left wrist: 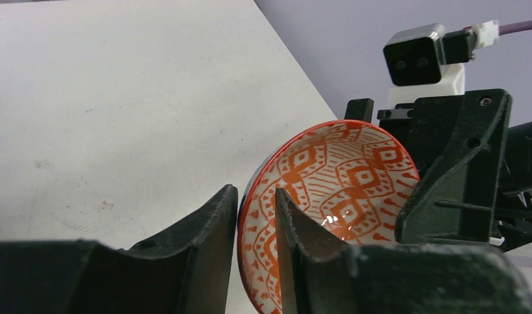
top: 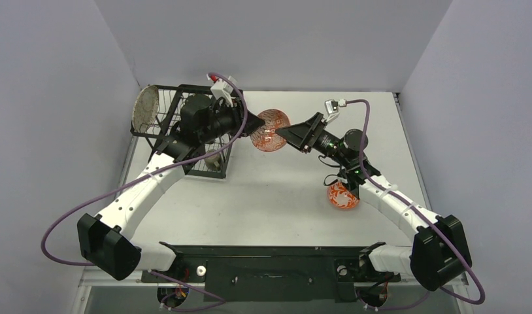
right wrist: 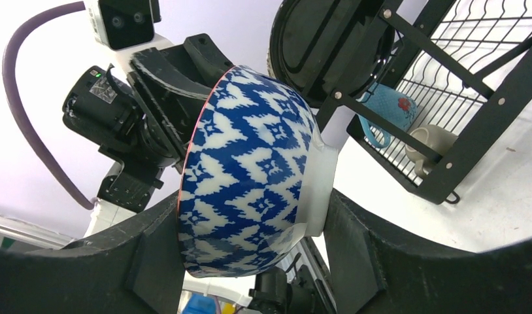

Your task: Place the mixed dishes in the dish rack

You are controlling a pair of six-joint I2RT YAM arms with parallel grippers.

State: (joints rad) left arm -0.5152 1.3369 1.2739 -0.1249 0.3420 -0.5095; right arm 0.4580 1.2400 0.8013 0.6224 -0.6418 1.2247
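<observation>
One patterned bowl, red-orange inside and blue-white outside, hangs in the air between both arms, on its side. My left gripper pinches its rim, one finger inside and one outside. My right gripper spans it from rim to foot and grips it. The second patterned bowl lies on the table under my right arm. The dish rack stands at the far left. It holds the grey oval plate, the black plate, the light-blue mug and the olive cup.
White walls close off the table at the back and both sides. The left arm reaches across the front of the rack. The arm bases stand on a black mount at the near edge.
</observation>
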